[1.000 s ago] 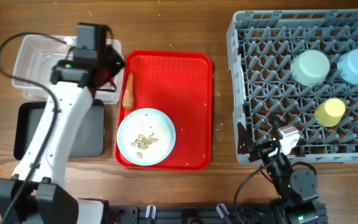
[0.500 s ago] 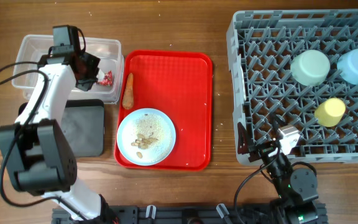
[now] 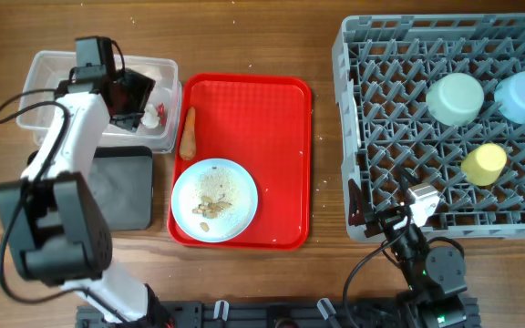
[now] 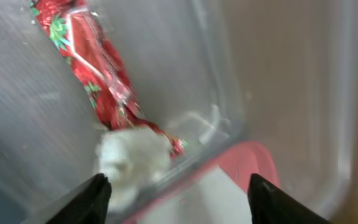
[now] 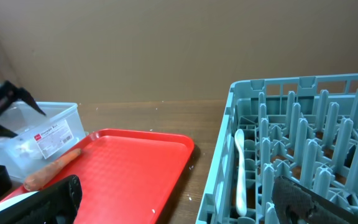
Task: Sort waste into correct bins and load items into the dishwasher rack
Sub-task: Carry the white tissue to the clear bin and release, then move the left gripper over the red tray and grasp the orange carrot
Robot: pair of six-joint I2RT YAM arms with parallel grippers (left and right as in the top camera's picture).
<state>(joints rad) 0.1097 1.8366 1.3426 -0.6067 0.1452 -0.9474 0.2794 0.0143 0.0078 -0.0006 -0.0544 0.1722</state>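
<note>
On the worktop [image 3: 324,182], the tub [image 3: 39,82] sits back left, the shallow tray [image 3: 126,193] just before it. The wrapper [image 4: 98,74] and tissue [image 4: 132,158] touch in the tub's right end, under my left hand [image 4: 178,190]. The serving tray [image 3: 262,137] in the middle carries the carrot piece [image 3: 188,133] at its left edge and the plate [image 3: 182,196] with food scraps [image 3: 211,206] in front. The rack [image 3: 381,118] on the right holds two bowls [image 3: 455,97] behind the cup [image 3: 484,163], and the spoon [image 5: 240,171] near its left wall.

red wrapper [image 4: 98,68] and crumpled white tissue [image 4: 132,158] inside clear tub [image 4: 278,81]
</note>
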